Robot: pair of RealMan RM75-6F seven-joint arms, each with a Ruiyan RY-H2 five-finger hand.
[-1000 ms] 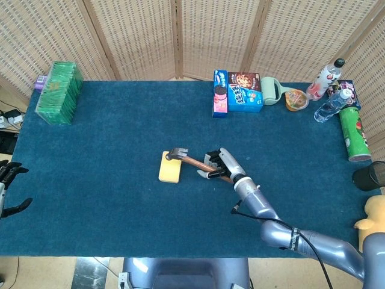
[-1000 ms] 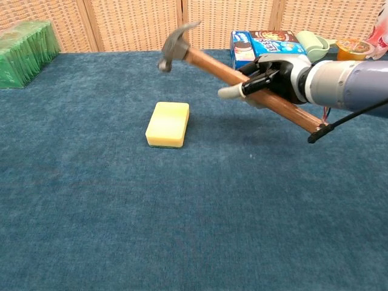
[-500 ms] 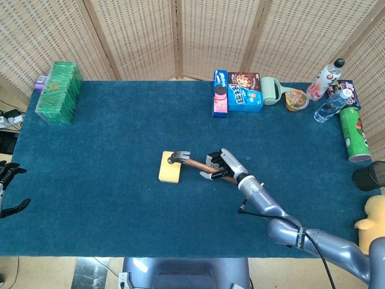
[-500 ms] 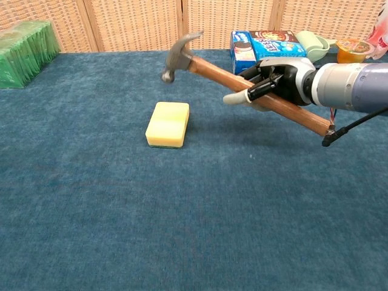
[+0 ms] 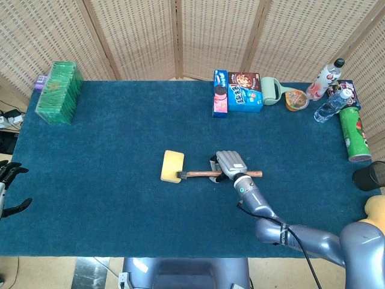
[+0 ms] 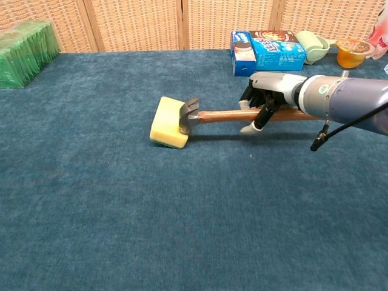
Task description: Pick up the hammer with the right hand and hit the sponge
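Note:
A yellow sponge (image 5: 171,165) (image 6: 165,122) lies in the middle of the blue table. The hammer (image 5: 207,174) (image 6: 218,115) has a wooden handle and a grey metal head (image 6: 188,115); the head presses into the sponge's right edge, which is pressed down while the left edge tips up. My right hand (image 5: 229,165) (image 6: 267,100) grips the handle around its middle, with the handle nearly level above the cloth. My left hand (image 5: 9,183) shows at the far left edge of the head view, fingers spread and holding nothing.
Cookie boxes (image 5: 236,92) (image 6: 267,50), a green cup (image 5: 272,91), a jelly cup (image 5: 296,99), bottles (image 5: 329,90) and a green can (image 5: 353,133) stand at the back right. A green packet stack (image 5: 59,92) sits back left. A black cup (image 5: 369,176) stands at the right edge.
My right hand swung the hammer down from above; its head went from raised over the sponge to pressing into the sponge's right edge, tilting the sponge.

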